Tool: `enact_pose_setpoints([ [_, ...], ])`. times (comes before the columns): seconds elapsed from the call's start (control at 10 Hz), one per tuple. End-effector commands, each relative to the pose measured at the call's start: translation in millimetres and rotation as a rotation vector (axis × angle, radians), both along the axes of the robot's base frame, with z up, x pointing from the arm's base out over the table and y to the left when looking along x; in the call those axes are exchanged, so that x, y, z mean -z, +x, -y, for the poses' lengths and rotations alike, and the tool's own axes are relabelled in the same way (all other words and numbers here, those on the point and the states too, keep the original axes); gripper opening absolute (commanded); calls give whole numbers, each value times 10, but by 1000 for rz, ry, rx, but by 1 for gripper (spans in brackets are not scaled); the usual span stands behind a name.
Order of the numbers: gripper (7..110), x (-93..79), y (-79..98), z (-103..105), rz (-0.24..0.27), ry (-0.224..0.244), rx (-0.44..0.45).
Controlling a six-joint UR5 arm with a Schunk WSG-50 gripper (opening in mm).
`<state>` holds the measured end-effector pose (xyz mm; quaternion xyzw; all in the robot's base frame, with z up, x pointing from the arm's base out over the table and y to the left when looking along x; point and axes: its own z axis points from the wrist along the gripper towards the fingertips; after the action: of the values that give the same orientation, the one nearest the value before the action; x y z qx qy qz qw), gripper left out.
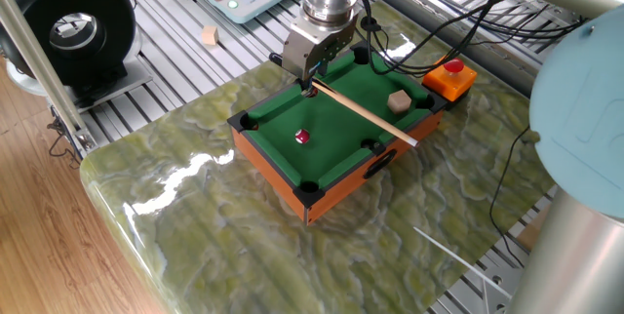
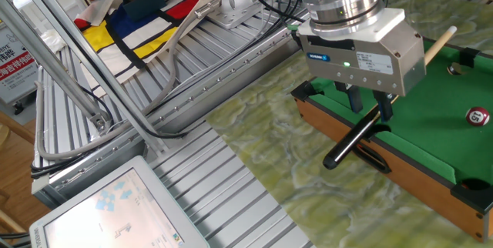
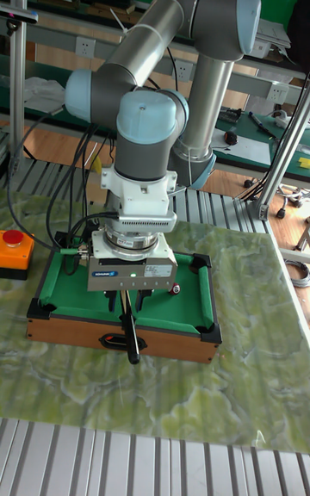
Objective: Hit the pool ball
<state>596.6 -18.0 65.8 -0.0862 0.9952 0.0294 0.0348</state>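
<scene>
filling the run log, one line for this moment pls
pincer: open around cue stick | pool ball: on green felt, untouched | tan cube: on felt near corner

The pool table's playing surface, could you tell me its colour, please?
Green, clearest in one fixed view.

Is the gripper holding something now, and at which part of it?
No. The gripper's open fingers straddle the cue stick near its black butt end, with the long pale shaft reaching across the green table.

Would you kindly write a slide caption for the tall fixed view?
UR5 hand straddles the cue stick over the mini pool table, beside the pool ball.
</scene>
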Motion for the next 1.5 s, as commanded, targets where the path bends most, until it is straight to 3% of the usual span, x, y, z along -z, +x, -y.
enact_pose_setpoints([
  [0.0, 44, 11, 13, -9, 4, 9, 13],
  [0.4, 44, 18, -7, -58, 3, 19, 22],
  [0.5, 22, 15, 4, -86, 8, 30, 22],
  [1.0, 22, 45, 15, -87, 11, 26, 21],
  [1.2, 22, 49, 16, -8, 6, -11, 36],
  [1.3, 7, 46, 18, -41, 5, 2, 39],
  [1.4, 7, 41, 26, -47, 7, 2, 39],
])
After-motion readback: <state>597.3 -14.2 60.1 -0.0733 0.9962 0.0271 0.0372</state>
